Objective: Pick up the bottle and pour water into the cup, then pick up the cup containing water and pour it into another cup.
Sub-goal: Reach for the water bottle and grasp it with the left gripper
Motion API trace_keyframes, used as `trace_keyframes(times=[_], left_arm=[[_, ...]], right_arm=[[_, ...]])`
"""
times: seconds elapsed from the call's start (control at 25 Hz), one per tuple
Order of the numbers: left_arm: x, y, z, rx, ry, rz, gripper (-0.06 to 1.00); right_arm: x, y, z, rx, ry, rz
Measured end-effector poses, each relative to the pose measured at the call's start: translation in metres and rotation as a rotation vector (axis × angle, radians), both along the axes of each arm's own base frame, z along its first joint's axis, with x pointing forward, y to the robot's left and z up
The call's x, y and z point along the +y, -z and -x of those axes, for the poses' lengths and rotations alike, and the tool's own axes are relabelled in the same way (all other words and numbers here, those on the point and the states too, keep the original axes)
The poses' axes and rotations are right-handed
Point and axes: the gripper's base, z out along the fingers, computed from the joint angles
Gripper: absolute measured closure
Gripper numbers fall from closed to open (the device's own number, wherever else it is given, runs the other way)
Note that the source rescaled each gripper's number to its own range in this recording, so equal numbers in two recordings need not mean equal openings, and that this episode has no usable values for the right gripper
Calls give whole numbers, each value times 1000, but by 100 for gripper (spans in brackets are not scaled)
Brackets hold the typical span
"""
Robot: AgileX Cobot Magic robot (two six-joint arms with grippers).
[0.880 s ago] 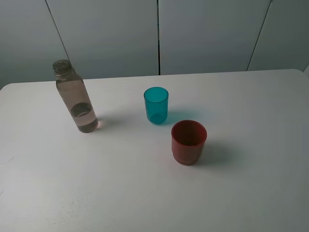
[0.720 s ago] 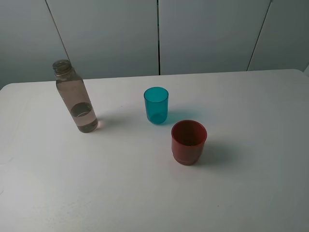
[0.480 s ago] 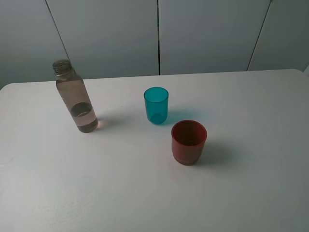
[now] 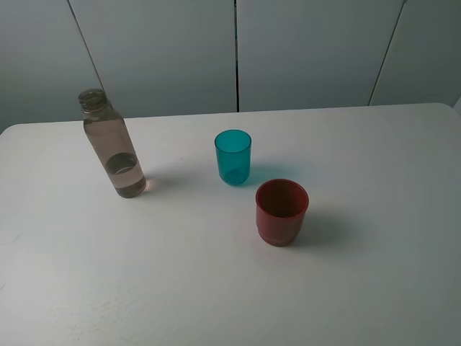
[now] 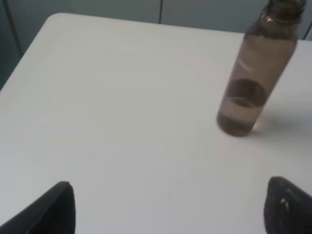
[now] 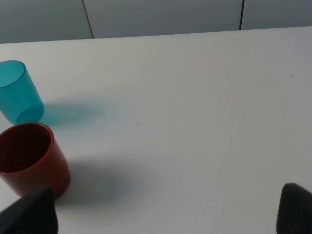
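On the table [image 4: 374, 288]: bottle [image 4: 113, 148], teal cup [image 4: 233, 157], red cup [image 4: 281, 212], upright, apart
Left gripper [image 5: 170, 184]: jaws wide apart, empty
Right gripper [image 6: 166, 191]: jaws wide apart, empty

The bottle [image 4: 114, 148] looks brownish-grey, perhaps pinkish at its base; teal cup [image 4: 233, 157], red-brown cup [image 4: 281, 213], white table [image 4: 180, 281].

Bottle [image 4: 113, 148]: tall, slim, clear plastic with a brownish-grey tint, narrow threaded neck open at the top. It stands upright on the desk [image 4: 180, 274], far left of the group, with water in roughly its lower third.

Teal cup [image 4: 233, 156]: small translucent tumbler with straight smooth sides. It stands upright, mouth up, near the middle, well apart from the bottle.

Red cup [image 4: 281, 211]: opaque red-brown, wider and squatter, with a stepped ridge near its base. It stands upright just beside the teal cup, nearer the front and to its right, not touching. Its inside looks empty.
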Motion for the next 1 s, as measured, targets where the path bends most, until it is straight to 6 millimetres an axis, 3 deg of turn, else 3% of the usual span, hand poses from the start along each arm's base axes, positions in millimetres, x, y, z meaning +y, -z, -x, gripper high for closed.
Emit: trace_keyframes(times=[0.2, 0.52, 0.68, 1.0], left_arm=[[-5, -30, 6, -137, 61, -72, -1], [5, -65, -9, -79, 41, -175, -1], [7, -74, -29, 19, 60, -165, -1], [-1, -68, -80, 204, 198, -77, -1]], right_arm=[[0, 0, 0, 0, 0, 0], [0, 0, 0, 0, 0, 0], [0, 0, 0, 0, 0, 0], [0, 0, 0, 0, 0, 0]])
